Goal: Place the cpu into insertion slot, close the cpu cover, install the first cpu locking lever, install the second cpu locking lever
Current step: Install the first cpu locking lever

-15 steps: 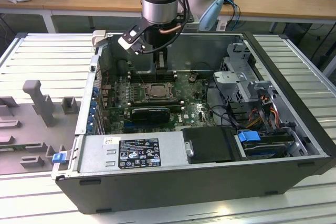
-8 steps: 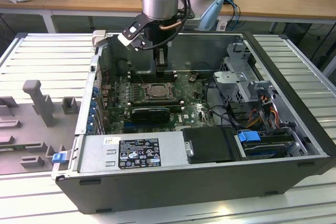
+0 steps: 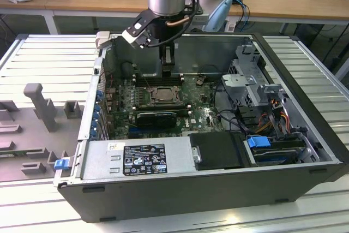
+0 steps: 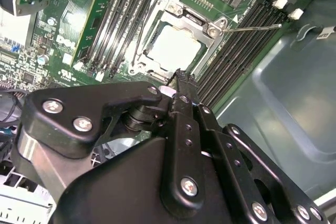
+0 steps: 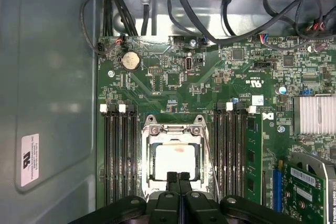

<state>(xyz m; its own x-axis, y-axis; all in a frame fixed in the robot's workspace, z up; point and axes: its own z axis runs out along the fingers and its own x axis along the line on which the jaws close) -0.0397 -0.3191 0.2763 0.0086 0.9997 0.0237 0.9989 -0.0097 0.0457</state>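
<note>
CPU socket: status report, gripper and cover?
Gripper shut, empty, tips at the cpu cover's edge. Cpu seated under it. One locking lever angled out over the memory slots. Nothing blocking.

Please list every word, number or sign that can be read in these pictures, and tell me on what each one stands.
Black label on the power supply, exterior view: too small to read.
White sticker on the case wall, first wrist view: "RU", the rest blurred, unreadable.
White label on the expansion card, first wrist view: too small.
Printed marks on the motherboard, both wrist views: "RU", the rest too small.
Edge of the expansion card, first wrist view: "NVIDIA QUADRO".
</note>
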